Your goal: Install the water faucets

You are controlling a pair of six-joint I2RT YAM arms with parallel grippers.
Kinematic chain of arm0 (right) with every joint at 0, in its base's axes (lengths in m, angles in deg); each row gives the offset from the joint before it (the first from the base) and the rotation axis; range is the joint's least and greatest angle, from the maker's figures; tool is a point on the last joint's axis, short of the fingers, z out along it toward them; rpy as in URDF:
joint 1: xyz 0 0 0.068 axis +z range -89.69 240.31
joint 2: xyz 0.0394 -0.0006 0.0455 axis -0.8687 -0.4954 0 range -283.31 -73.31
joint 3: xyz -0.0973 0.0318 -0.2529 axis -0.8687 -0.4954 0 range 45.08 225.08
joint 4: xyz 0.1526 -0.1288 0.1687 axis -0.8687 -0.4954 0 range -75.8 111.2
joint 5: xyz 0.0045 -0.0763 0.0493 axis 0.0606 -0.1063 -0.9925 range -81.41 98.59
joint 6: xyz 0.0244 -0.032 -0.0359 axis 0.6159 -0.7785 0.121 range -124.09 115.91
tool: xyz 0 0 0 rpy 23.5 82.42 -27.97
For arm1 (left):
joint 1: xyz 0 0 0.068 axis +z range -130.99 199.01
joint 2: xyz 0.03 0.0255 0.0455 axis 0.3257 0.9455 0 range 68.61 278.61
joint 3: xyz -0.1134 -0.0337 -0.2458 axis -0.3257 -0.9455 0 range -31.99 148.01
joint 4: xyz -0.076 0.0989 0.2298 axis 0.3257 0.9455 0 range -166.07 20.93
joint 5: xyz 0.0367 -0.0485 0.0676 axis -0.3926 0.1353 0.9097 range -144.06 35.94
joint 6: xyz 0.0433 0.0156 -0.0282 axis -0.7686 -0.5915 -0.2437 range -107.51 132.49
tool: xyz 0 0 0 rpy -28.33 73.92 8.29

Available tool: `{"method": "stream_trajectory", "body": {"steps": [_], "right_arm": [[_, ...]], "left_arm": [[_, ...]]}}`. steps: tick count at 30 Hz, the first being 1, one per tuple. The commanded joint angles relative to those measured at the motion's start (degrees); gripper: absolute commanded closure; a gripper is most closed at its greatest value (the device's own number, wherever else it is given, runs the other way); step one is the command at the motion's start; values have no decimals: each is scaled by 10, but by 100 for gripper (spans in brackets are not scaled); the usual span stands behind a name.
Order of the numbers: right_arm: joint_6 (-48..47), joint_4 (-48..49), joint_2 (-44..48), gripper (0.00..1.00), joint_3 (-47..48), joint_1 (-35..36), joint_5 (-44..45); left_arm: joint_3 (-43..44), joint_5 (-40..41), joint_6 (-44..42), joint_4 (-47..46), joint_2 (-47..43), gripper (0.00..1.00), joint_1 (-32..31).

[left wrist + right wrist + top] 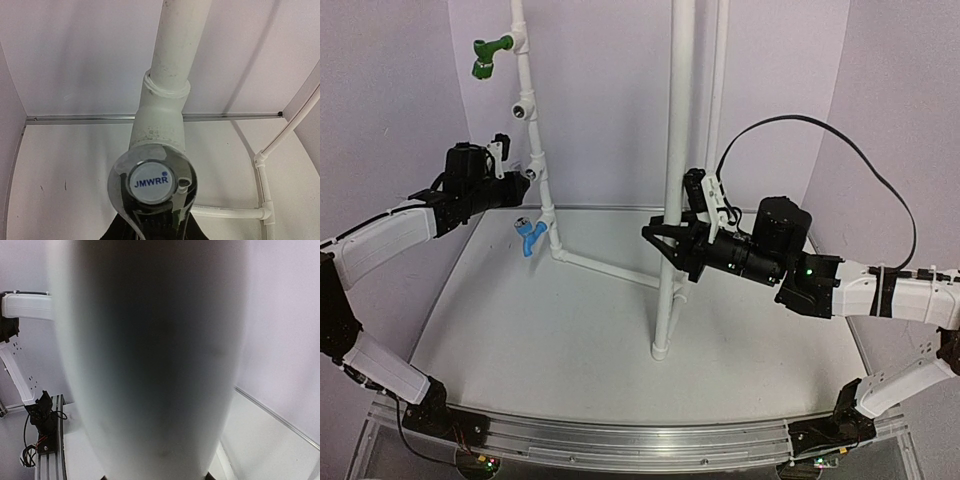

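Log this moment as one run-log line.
left gripper: holds silver faucet at tee fitting | right gripper: clamps upright pipe | blue faucet, green faucet: already mounted

Left pipe (531, 135) — top faucet (490, 55) high, middle faucet (152, 182) between, low faucet (529, 236) at its foot — post (678, 120) to the right.

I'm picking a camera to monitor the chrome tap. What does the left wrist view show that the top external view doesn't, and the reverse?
Left wrist only: the chrome faucet, cap marked JMWRR, held against a white tee fitting. Top external only: the green faucet high on the thin riser, the blue faucet low on it, the left gripper at that riser, and the right gripper clamped on the thick upright pipe. Both: the thin riser and the white table.
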Motion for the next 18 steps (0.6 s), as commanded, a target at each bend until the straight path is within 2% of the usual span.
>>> {"method": "stream_trajectory", "body": {"steps": [1, 8, 11, 13, 16, 18], "right_arm": [[122, -8, -2, 100, 20, 22, -67], [121, -7, -2, 100, 20, 23, -64], [122, -7, -1, 100, 19, 24, -66], [122, -7, 1, 100, 18, 24, -63], [123, -4, 8, 100, 14, 24, -54], [122, -4, 11, 100, 13, 24, -49]], "left_arm": [[32, 24, -33, 13, 10, 100, -16], [48, 90, 41, 20, 1, 100, -18], [72, 72, 70, 39, 6, 100, -17], [73, 21, 109, 37, -4, 100, -6], [58, -133, 233, 32, -26, 100, 49], [21, -231, 315, -8, -49, 100, 82]]}}
